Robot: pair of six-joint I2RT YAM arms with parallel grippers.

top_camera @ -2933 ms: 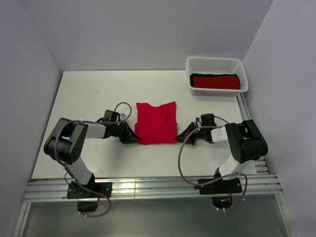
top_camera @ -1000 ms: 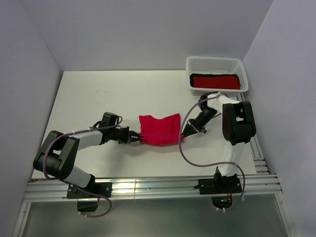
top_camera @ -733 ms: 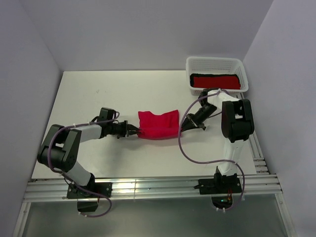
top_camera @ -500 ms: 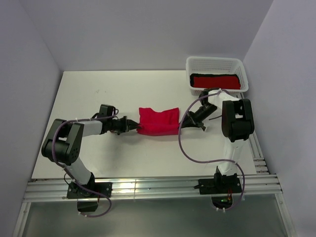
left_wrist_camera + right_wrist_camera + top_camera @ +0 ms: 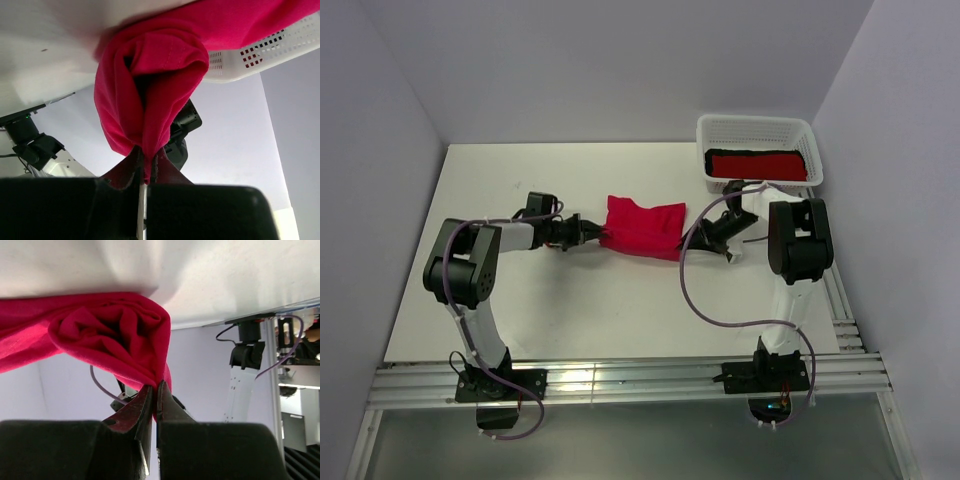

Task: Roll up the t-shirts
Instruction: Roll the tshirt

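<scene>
A bright red t-shirt (image 5: 643,228) lies partly rolled on the white table (image 5: 520,300), stretched between my two grippers. My left gripper (image 5: 599,232) is shut on its left end; in the left wrist view the red fabric (image 5: 150,80) bunches into the closed jaws (image 5: 146,159). My right gripper (image 5: 688,243) is shut on its right end; in the right wrist view the folds (image 5: 110,335) run into the closed jaws (image 5: 155,390). A second red t-shirt (image 5: 757,165), rolled, lies in the white basket (image 5: 757,126).
The white lattice basket stands at the back right corner, with a black cloth (image 5: 720,154) under the rolled shirt. Metal rails (image 5: 620,380) run along the table's near edge. Grey walls close in the left, back and right sides.
Both grippers have carried the shirt's near edge up and away from the bases, rolling it over. The flat shirt has become a shorter bundle, now farther back on the table.
</scene>
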